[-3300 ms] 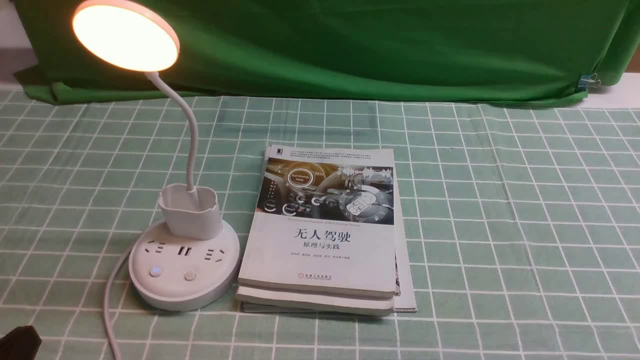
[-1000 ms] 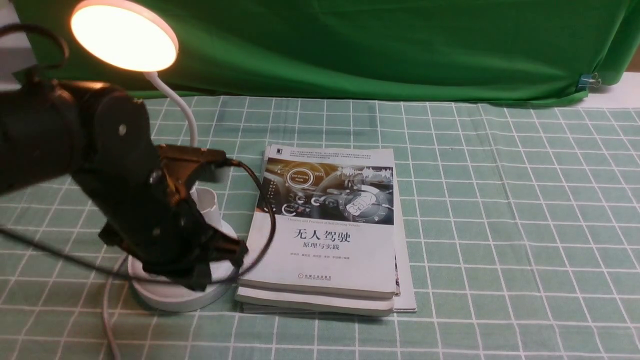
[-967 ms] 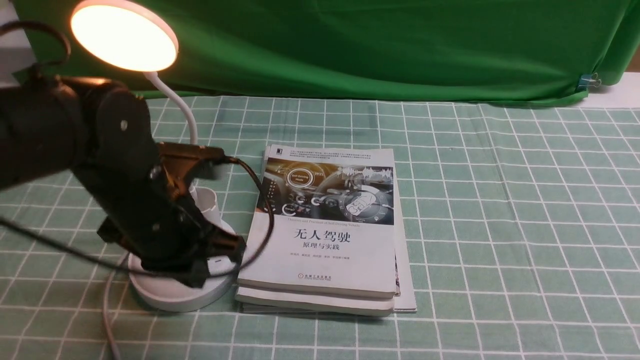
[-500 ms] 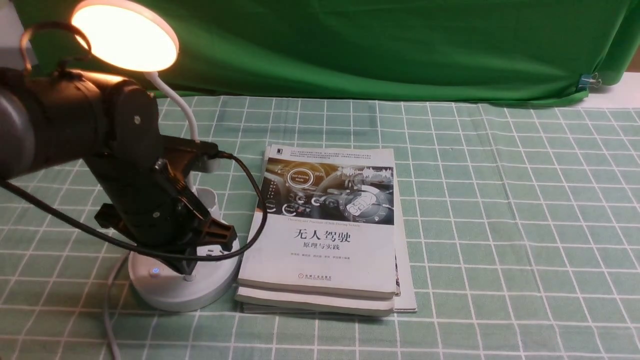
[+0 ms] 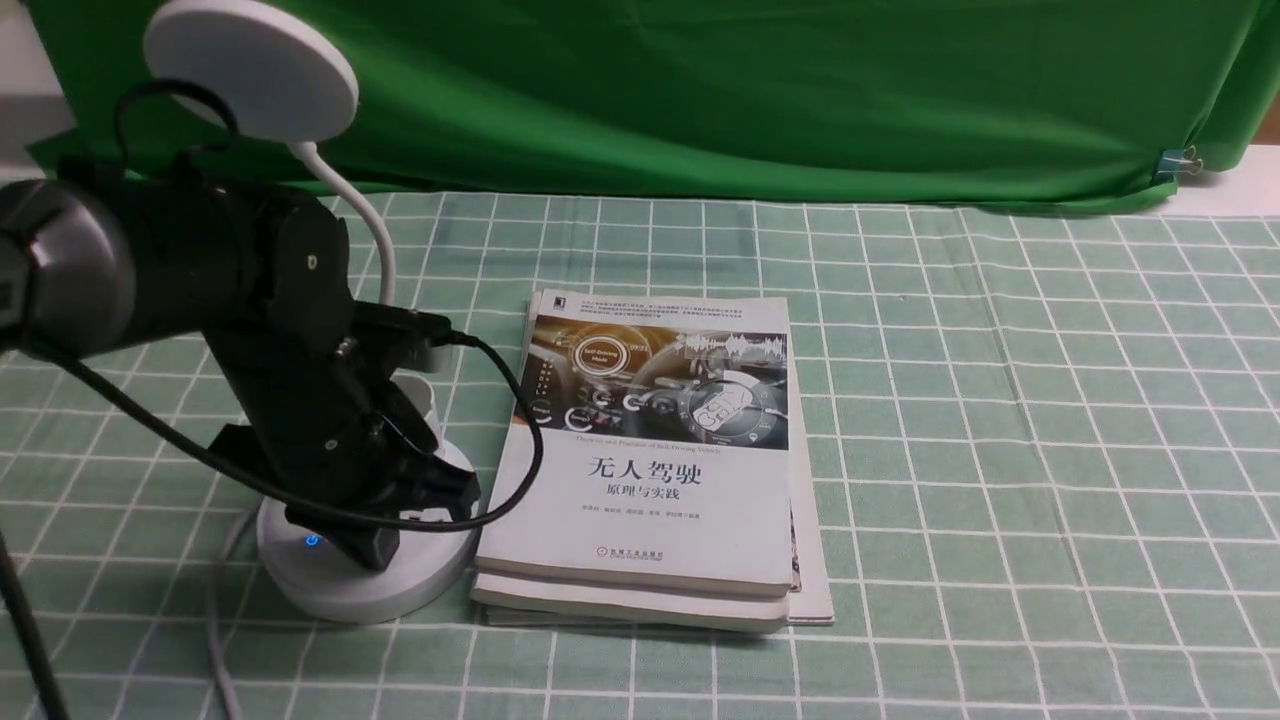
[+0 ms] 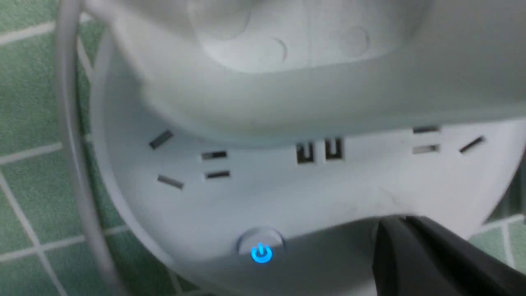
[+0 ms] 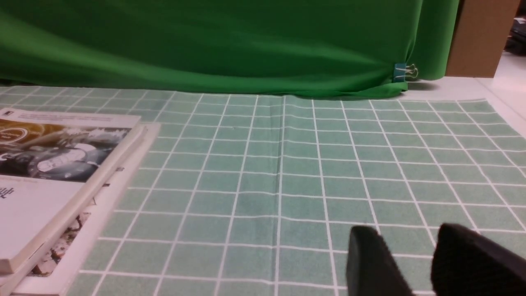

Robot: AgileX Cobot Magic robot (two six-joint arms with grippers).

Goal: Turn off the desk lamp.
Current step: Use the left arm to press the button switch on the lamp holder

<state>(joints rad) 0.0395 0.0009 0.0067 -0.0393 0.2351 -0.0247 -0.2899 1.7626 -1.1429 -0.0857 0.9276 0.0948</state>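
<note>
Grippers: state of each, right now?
Left gripper: closed, holding nothing, tip at the desk lamp base.
Right gripper: open, empty.

Checked tablecloth (image 5: 1000, 400) under desk lamp (image 5: 400, 585), stacked books (image 5: 650, 490)

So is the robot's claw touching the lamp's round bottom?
Cannot tell. In the front view the left gripper overlaps the desk lamp's base; in the left wrist view its fingertip hides the spot.
</note>
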